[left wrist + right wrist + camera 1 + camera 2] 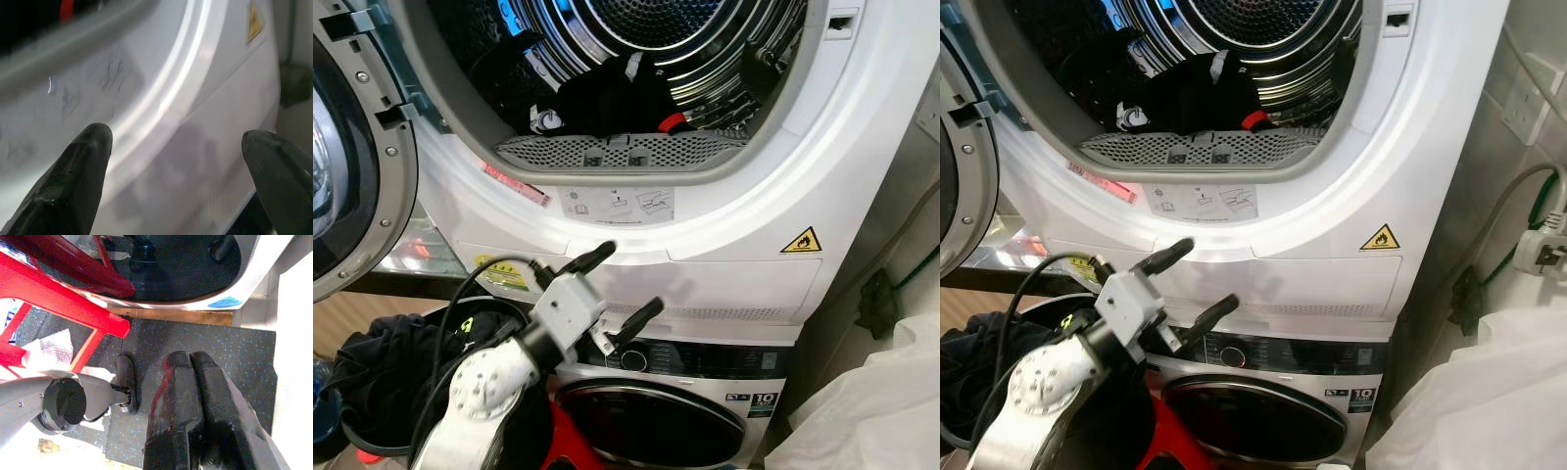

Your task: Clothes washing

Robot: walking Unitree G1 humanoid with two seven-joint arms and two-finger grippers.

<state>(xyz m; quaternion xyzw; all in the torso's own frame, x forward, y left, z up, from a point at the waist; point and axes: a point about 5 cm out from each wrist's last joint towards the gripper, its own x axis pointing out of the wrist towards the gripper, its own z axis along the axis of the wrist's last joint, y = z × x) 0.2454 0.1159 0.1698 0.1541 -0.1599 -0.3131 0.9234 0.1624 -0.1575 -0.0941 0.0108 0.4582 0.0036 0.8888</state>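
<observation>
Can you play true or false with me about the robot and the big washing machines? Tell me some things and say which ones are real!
1. The top machine's door is swung open. True.
2. The drum has nothing in it. False: dark clothes lie inside.
3. The left gripper has its fingers spread apart. True.
4. The left gripper is holding a sock. False: it holds nothing, in front of the white machine.
5. The right gripper is open wide. False: its fingers are pressed together, pointing down at the floor.

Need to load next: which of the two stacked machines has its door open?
The upper machine: its door is swung aside, dark clothes in the drum. The lower machine has its round door shut.
</observation>
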